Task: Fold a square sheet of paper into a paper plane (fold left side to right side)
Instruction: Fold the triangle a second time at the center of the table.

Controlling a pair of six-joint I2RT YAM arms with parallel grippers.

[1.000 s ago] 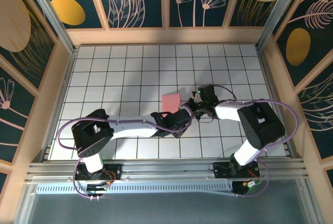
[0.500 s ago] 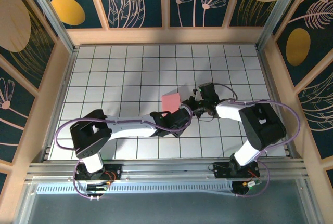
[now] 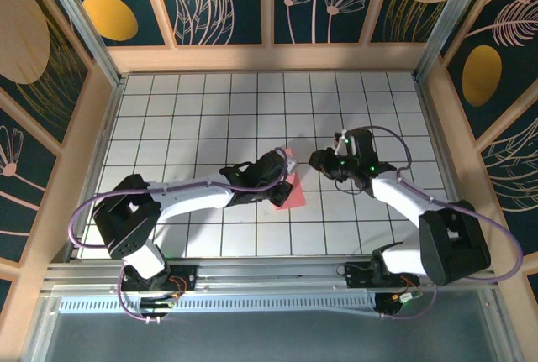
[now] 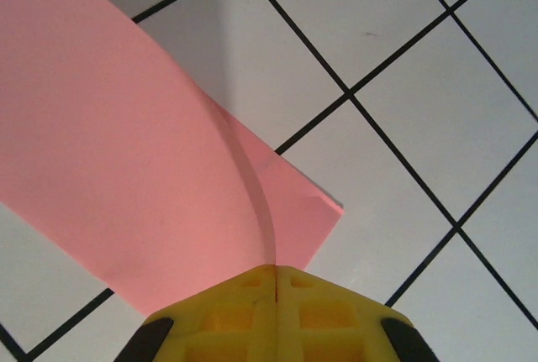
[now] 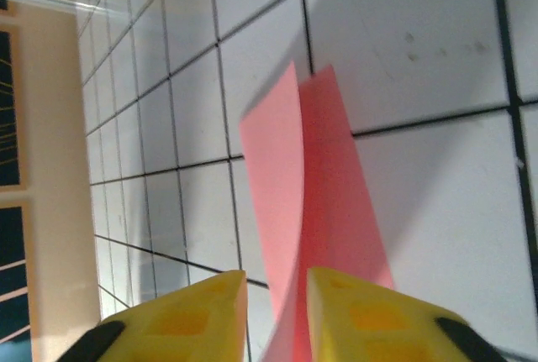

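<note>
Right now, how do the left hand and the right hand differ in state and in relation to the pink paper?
The left hand is shut, while the right hand has its jaws apart. The left hand pinches an edge of the pink paper; the right hand clamps nothing, with the paper just ahead of it. Both are yellow and face the paper.

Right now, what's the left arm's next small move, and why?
Probably lower the left gripper toward the tiles: it is shut on an edge of the pink sheet, the top layer bows up uncreased, and the right gripper stands open, off it.
</note>
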